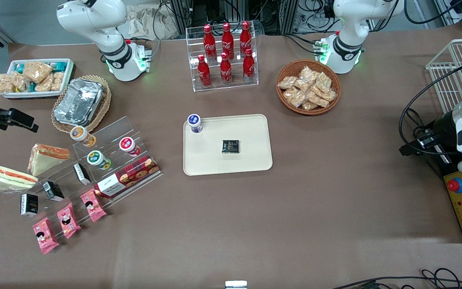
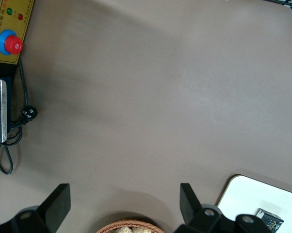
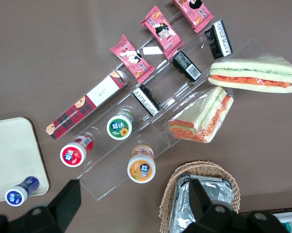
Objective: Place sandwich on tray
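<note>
At the working arm's end of the brown surface (image 1: pixel 335 200): sandwich untouched, end effector empty above the snack display.

The tray (image 1: pixel 247 136) sits mid-surface. Seen from the front, the sandwich (image 1: pixel 8 176) lies well apart from it at about 8 o'clock, flat on the surface, its long axis running roughly 9 to 3. Touching it is a second wedge (image 1: pixel 48 157) with a tan face. The end effector (image 3: pixel 134 191) hangs with fingers spread, holding nothing. The sandwich lies toward its 6 o'clock, nearer the front camera, so the reach likely heads that way, fingers closing across the narrow width.
</note>
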